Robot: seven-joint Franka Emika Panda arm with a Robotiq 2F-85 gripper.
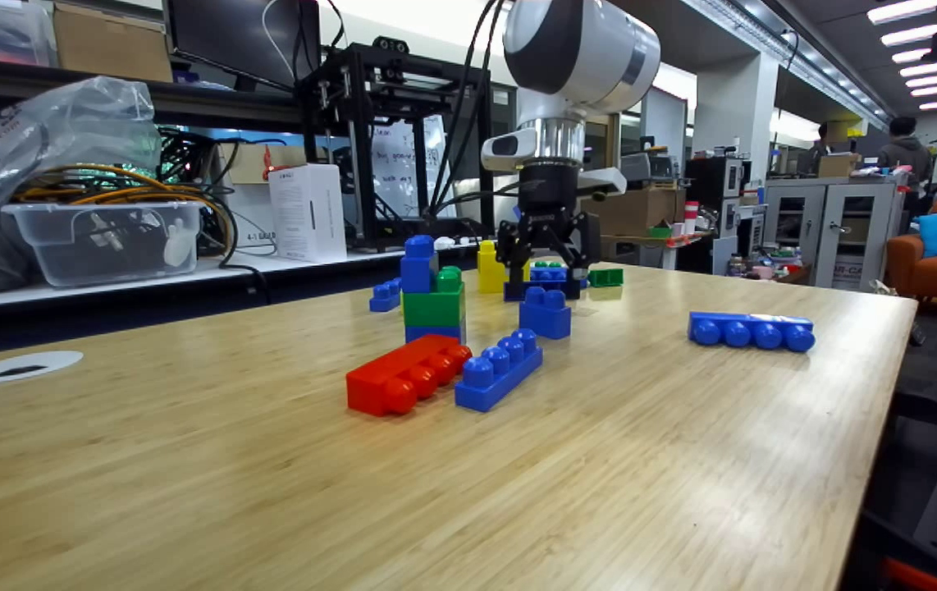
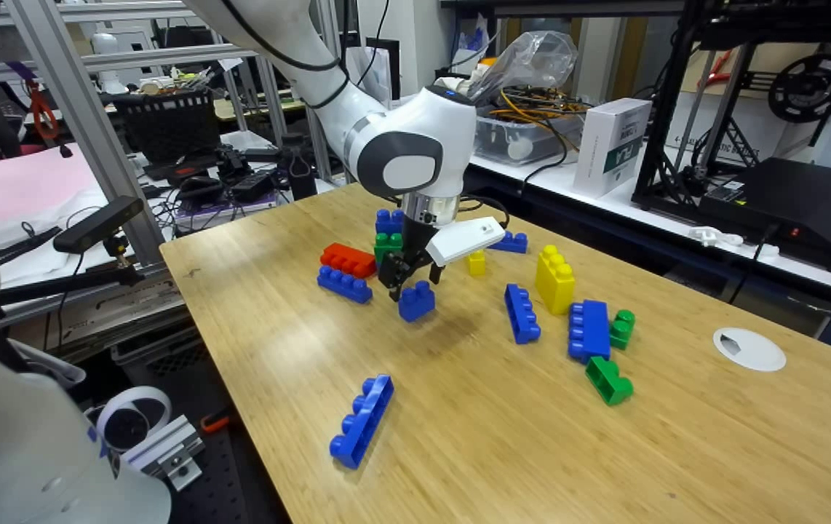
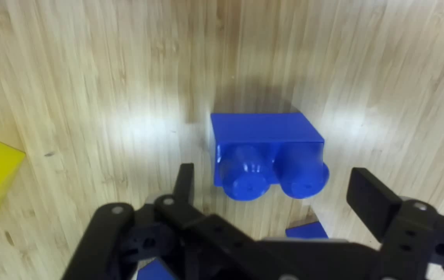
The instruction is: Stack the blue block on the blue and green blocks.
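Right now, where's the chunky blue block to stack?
In the wrist view, the blue block shows right of centre, between the tips of the open claw; in an exterior view, right of the blue-green stack, behind a long blue brick.

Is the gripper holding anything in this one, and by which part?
Nothing is held: the wrist view shows the gripper open, with gaps on both sides of the blue block.

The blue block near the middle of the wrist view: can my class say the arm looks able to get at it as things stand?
Probably yes: the open pincer has a finger on either side of the blue block, with bare table showing in both gaps.
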